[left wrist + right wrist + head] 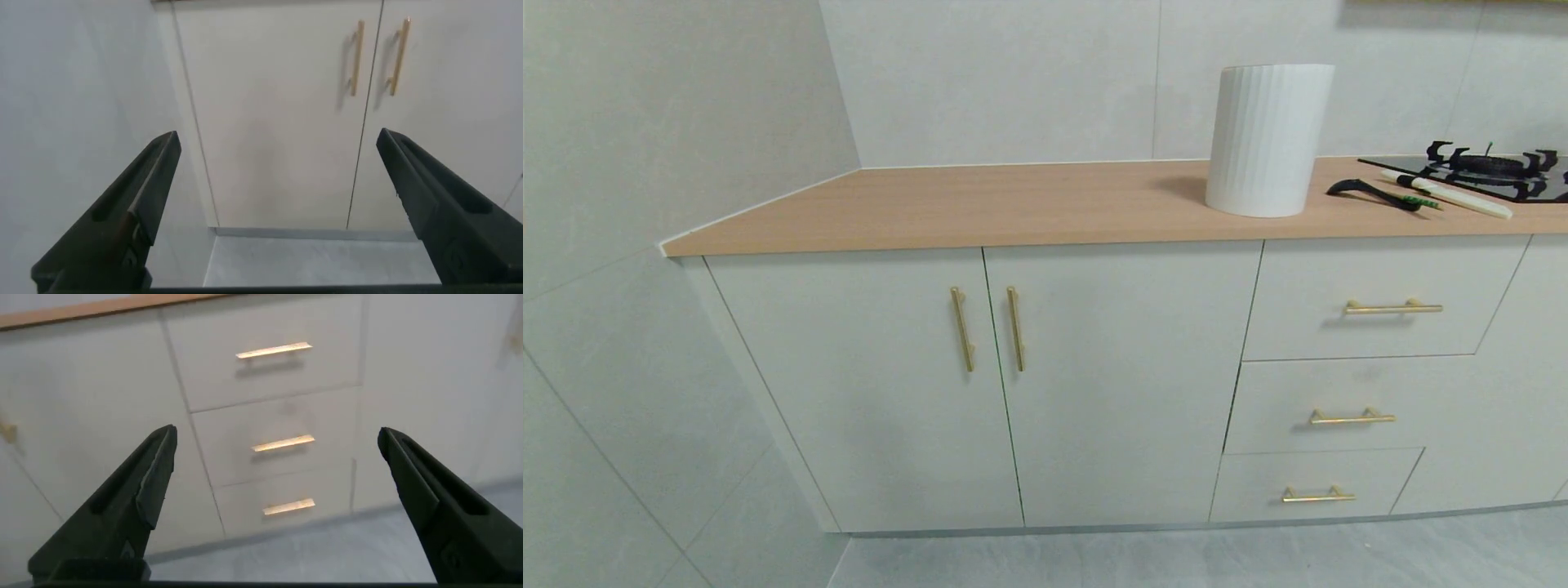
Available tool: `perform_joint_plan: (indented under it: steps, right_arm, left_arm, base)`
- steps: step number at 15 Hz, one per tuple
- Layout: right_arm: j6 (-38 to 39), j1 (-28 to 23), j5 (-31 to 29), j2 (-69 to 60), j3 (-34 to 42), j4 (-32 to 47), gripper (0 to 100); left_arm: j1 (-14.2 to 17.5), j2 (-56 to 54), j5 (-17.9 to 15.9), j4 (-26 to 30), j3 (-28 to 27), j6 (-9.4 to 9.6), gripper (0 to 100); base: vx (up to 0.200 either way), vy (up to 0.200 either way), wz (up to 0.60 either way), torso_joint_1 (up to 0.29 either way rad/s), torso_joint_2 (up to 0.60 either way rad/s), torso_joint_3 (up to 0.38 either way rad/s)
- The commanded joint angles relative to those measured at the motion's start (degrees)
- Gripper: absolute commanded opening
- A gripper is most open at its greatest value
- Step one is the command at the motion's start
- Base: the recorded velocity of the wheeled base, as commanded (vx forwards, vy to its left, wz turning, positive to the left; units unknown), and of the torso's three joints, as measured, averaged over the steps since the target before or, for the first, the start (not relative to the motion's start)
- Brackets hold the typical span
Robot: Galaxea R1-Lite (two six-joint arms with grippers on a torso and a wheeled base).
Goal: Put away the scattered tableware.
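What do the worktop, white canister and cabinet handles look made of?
Worktop: wood-look, likely matte laminate; even tan, faint grain.
Canister: probably matte ceramic, maybe plastic; opaque white ribbed wall.
Handles: brushed metal, brass tone; slim bars, soft sheen.

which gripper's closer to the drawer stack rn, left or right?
Right, probably. The right gripper points straight at the drawer stack; the left gripper points at the double cabinet doors, to the stack's left.

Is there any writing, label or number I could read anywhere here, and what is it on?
No text can be read anywhere.
The white holder, doors and drawers are plain.
Small green marks among the utensils are too small to read.
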Motion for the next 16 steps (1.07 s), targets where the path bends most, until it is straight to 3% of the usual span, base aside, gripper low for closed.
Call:
perform_joint_plan:
  steps: [1,4,7,11,12,13,14,15,16]
  right_arm:
    - [-2.1,0.0,3.4,0.0,8.1,-4.2,100]
    - [-2.4,0.0,5.0,0.0,8.0,-1.1,100]
    - [-2.5,0.0,6.3,0.1,8.1,-0.5,100]
    - [-2.5,0.0,6.4,0.1,8.1,-0.6,100]
    - [-2.4,0.0,6.5,0.1,8.1,-0.6,100]
    - [-2.4,0.0,6.5,0.1,8.1,-0.6,100]
    - [-2.4,0.0,6.5,0.0,8.1,-0.6,100]
    - [-2.4,0.0,6.5,0.0,8.1,-0.6,100]
    - [-2.5,0.0,6.5,0.0,8.1,-0.6,100]
  left_arm:
    - [-0.1,0.0,-3.3,-3.7,6.4,-0.31,100]
    - [-0.1,0.0,-8.5,-3.5,6.4,-0.58,100]
    - [-0.1,0.0,-9.7,-3.2,6.4,0.39,100]
    - [-0.1,0.0,-6.8,-3.2,6.4,-0.14,100]
    - [-0.1,0.0,-4.8,-3.2,6.4,-0.58,100]
    - [-0.1,0.0,-0.2,-2.9,6.4,-0.75,100]
    - [-0.1,0.0,1.7,-1.5,6.4,-2.69,100]
    - [-0.1,0.0,1.0,-0.9,6.4,-4.0,100]
    - [-0.2,0.0,-0.4,-0.7,6.4,-1.1,100]
  base:
    - [0.0,0.0,0.0,0.0,0.0,0.0]
    - [0.0,0.0,0.0,0.0,0.0,0.0]
    - [0.0,0.0,0.0,0.0,0.0,0.0]
    - [0.0,0.0,0.0,0.0,0.0,0.0]
    - [0.0,0.0,0.0,0.0,0.0,0.0]
    - [0.0,0.0,0.0,0.0,0.0,0.0]
    - [0.0,0.0,0.0,0.0,0.0,0.0]
    - [0.0,0.0,0.0,0.0,0.0,0.0]
    - [0.0,0.0,0.0,0.0,0.0,0.0]
